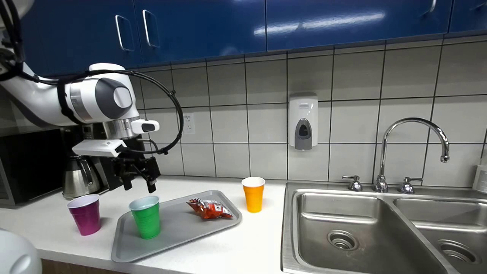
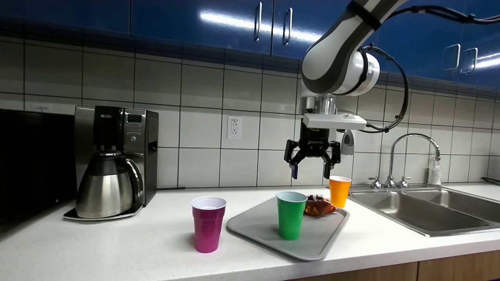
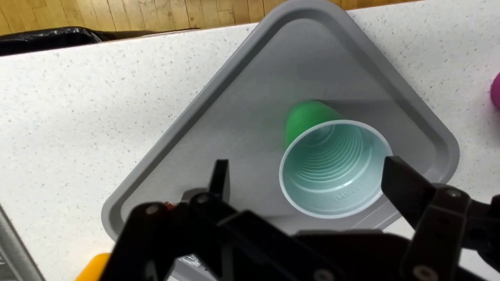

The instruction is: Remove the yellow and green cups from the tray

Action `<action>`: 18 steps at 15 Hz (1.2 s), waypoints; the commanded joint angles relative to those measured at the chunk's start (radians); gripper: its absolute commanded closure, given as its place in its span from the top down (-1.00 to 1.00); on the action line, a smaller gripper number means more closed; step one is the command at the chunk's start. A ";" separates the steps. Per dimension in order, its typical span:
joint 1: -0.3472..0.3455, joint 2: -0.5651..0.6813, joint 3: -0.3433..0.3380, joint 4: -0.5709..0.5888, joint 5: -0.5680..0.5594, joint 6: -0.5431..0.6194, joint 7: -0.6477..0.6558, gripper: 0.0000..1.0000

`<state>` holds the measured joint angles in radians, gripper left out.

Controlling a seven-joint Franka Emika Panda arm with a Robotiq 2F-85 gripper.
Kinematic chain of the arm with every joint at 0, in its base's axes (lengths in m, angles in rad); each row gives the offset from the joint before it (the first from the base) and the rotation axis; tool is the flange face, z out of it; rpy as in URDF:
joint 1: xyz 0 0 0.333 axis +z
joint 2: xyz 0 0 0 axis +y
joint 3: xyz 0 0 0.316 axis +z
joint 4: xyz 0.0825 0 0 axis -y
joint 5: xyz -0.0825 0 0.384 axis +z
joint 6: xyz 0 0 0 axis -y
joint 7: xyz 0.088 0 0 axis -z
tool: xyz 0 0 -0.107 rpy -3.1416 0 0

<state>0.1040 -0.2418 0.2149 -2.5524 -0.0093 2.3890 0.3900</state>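
The green cup (image 1: 146, 220) stands upright on the grey tray (image 1: 177, 228); both also show in an exterior view, cup (image 2: 291, 219) and tray (image 2: 254, 224). The yellow-orange cup (image 1: 253, 197) stands upright on the counter beside the tray's far end; it also shows in an exterior view (image 2: 339, 193). My gripper (image 1: 139, 185) is open and empty, above the green cup's rim and apart from it; it also shows in an exterior view (image 2: 310, 172). In the wrist view the green cup (image 3: 332, 171) lies between the open fingers (image 3: 306, 171), closer to the right finger.
A red snack bag (image 1: 210, 209) lies on the tray. A purple cup (image 1: 85, 215) stands on the counter beside the tray. A steel sink (image 1: 342, 224) with a faucet (image 1: 384, 152) is at the right. A coffee maker (image 2: 117, 156) stands by the wall.
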 commanded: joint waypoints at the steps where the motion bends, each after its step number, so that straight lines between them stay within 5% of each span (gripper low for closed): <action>1: 0.002 0.000 0.006 -0.014 -0.015 -0.024 0.023 1.00; 18: -0.004 0.114 -0.011 -0.006 -0.047 0.014 0.021 1.00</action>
<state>0.1039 -0.1583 0.2102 -2.5854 -0.0227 2.3928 0.3900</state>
